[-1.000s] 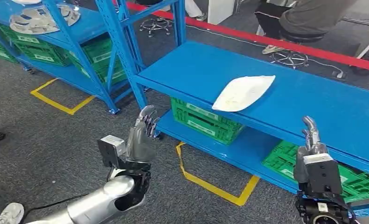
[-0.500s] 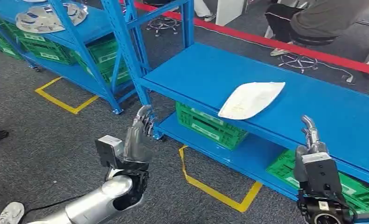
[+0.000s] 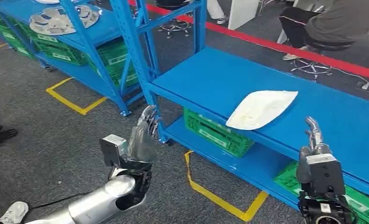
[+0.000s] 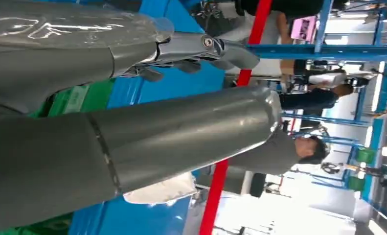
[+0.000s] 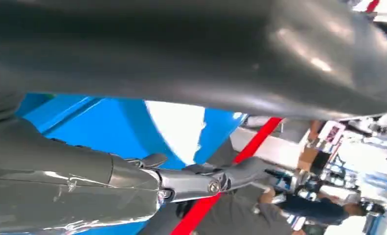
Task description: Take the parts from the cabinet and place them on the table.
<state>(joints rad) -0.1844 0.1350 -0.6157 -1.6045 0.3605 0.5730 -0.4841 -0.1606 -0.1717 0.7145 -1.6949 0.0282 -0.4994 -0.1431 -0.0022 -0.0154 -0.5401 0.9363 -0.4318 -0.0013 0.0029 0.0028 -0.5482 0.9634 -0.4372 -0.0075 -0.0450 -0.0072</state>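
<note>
A long blue counter (image 3: 219, 79) carries one white part (image 3: 261, 108) near its front edge. Green crates (image 3: 212, 133) sit on the shelf beneath. A blue cabinet (image 3: 98, 28) behind holds grey parts (image 3: 61, 19). The left hand (image 3: 142, 135) is raised over the floor and the right hand (image 3: 313, 144) before the counter, both empty with fingers loosely apart.

I see yellow floor tape (image 3: 205, 193) on grey carpet (image 3: 42, 126), a red line (image 3: 285, 46) beyond, and a seated person (image 3: 331, 23) near swivel-chair bases (image 3: 313, 67).
</note>
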